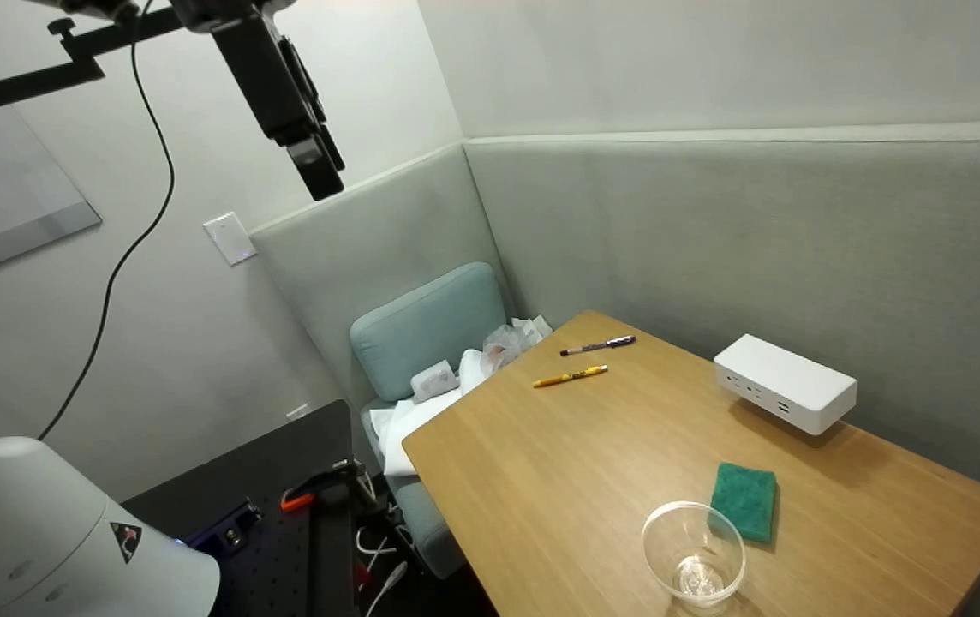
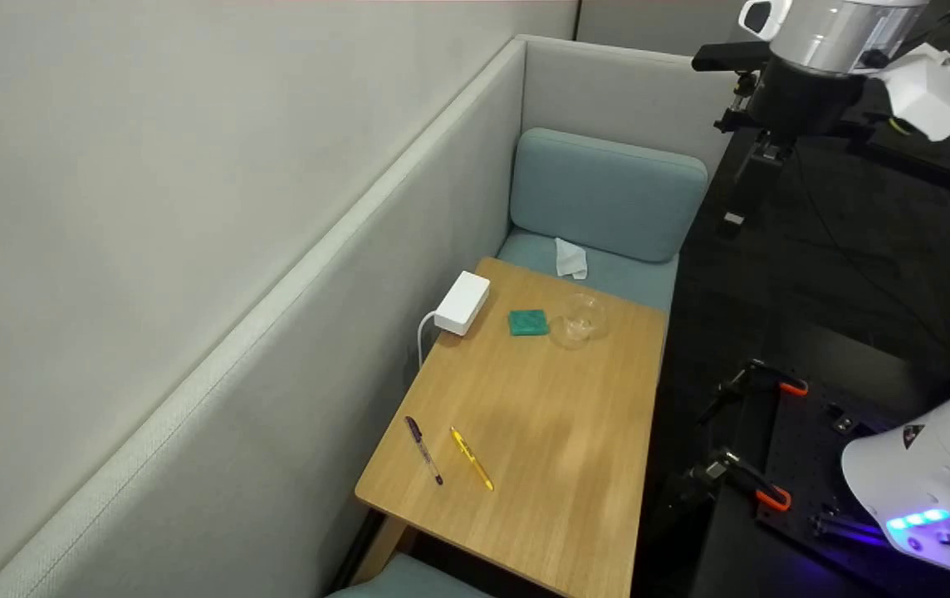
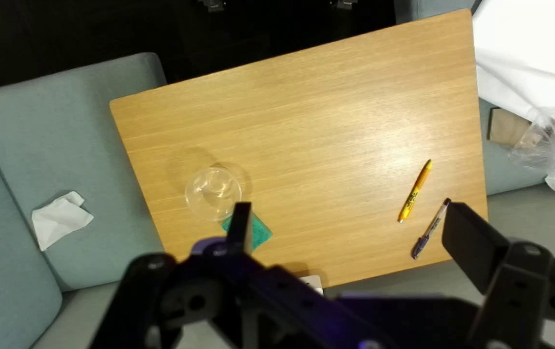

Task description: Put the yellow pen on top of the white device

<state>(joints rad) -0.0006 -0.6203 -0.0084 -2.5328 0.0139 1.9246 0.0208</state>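
Yellow pen (image 1: 570, 377) on table (image 1: 558, 463) near purple pen (image 1: 599, 346); white device (image 1: 785, 381) well apart; end effector (image 3: 348, 220) spread wide.

In an exterior view, the yellow pen (image 1: 570, 377) is lying on the wooden counter (image 1: 541, 463), just beside and roughly parallel to a purple-capped pen (image 1: 598, 346), while the white power outlet box (image 1: 785, 377) is occupying the edge along the padded grey backrest (image 1: 798, 240). Nearer the camera, a green scouring pad (image 1: 744, 499) is lying flat, and a clear plastic cup (image 1: 696, 553) is standing upright, partly overlapping the pad from this angle. The black hand (image 1: 323, 176) is hanging at the upper left, well apart from everything on the counter, pointing down and to the right.
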